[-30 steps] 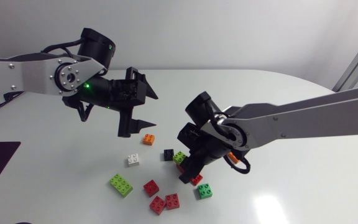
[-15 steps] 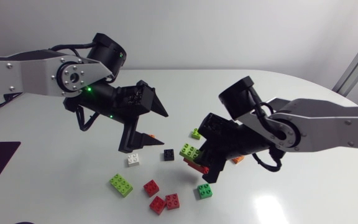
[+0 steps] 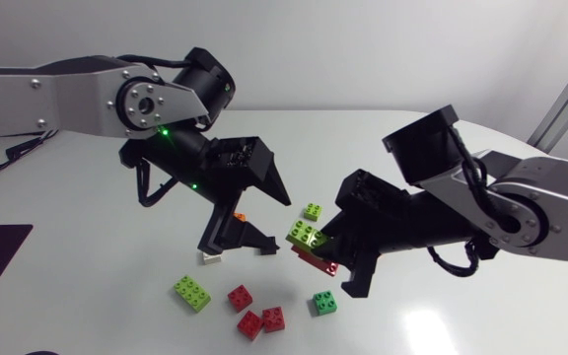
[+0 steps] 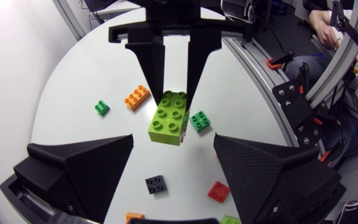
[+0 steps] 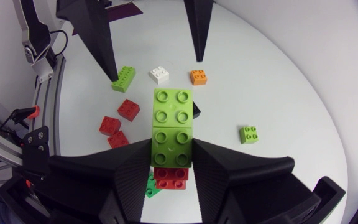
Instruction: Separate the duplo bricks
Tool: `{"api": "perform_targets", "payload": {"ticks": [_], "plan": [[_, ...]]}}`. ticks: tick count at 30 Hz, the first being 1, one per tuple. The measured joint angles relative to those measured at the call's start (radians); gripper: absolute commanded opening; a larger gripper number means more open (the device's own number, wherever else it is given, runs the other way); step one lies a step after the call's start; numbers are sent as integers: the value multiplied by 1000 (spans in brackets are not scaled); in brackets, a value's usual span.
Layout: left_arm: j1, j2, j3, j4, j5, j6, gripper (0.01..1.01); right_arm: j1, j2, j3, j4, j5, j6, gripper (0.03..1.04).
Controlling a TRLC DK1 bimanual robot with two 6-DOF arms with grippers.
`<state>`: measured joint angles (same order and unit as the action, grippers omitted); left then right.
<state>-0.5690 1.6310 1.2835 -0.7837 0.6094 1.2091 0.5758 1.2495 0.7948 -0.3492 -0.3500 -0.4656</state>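
A stack of a lime green brick [image 3: 304,235] on a red brick [image 3: 316,262] hangs above the table, with my right gripper [image 3: 323,250] shut on it. The right wrist view has the lime brick [image 5: 171,127] sticking out ahead of the right gripper [image 5: 171,160], the red brick [image 5: 169,177] under it. My left gripper [image 3: 277,224] is open and faces the stack from the other side. Seen from the left wrist, the lime brick [image 4: 169,118] sits just ahead of the left gripper [image 4: 173,158], without contact.
Loose bricks lie on the table below: a lime 2x4 [image 3: 192,292], three red ones [image 3: 240,296], a white one [image 3: 210,257], a green one [image 3: 324,302], a small lime one [image 3: 313,210]. A black brick [image 4: 155,183] and an orange brick [image 4: 137,97] show from the left wrist.
My right gripper shut on the stack, lifted it off the table and swung right. The left gripper came right to face it, its fingers narrowing slightly.
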Motion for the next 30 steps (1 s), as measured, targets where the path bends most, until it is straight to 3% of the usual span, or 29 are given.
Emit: {"api": "perform_targets", "payload": {"ticks": [3, 8, 17, 19, 29, 30], "plan": [[-12, 18, 11, -7, 1, -4, 851, 0, -32, -10, -14, -14, 0, 341], [-23, 45, 62, -32, 1, -11, 766, 0, -68, -30, -26, -25, 0, 341], [-60, 87, 132, -125, 1, -18, 759, 1, -88, -41, -30, -39, -7, 341], [-65, 95, 143, -151, 1, -17, 680, 1, -97, -42, -29, -40, -7, 341], [-92, 129, 163, -186, 1, -17, 628, 8, -126, -49, -29, -43, -8, 341], [-95, 132, 163, -188, 1, -17, 589, 10, -126, -49, -29, -43, -8, 341]]}}
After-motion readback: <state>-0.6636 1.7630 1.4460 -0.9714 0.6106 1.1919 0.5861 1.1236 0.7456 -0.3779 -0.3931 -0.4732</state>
